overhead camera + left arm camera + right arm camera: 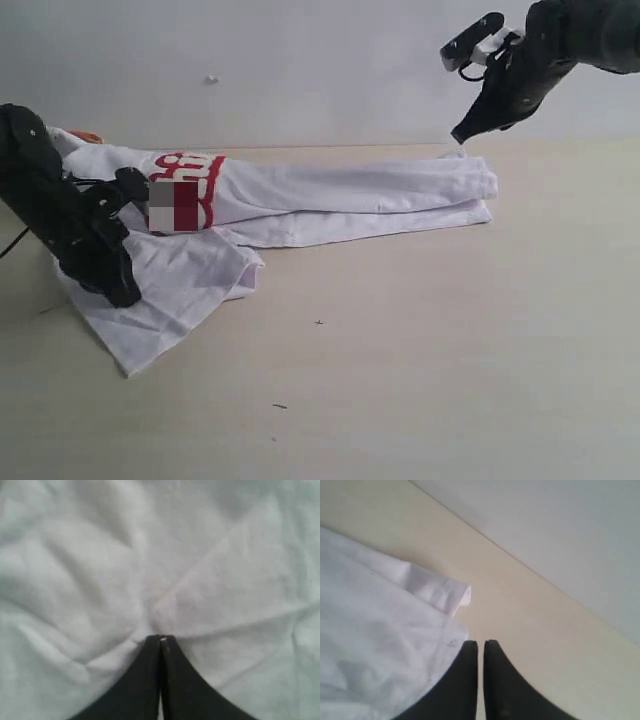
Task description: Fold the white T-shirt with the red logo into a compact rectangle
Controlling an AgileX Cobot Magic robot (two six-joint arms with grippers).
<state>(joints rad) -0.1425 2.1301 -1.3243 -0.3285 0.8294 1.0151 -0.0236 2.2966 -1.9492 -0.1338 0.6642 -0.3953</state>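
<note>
White T-shirt: lies on the beige table, folded lengthwise into a long band running left to right, with one loose flap spread toward the front at the left end.

Red logo: faces up near the left end of the band.

Left gripper: down on the loose flap, just in front of the logo. In its wrist view its jaws are pressed together and creases in the cloth converge at the tips, pinching the fabric.

Right gripper: raised above the band's right end, clear of the cloth. Its jaws are nearly together and hold nothing; the hem corner lies just beside it below.
</note>
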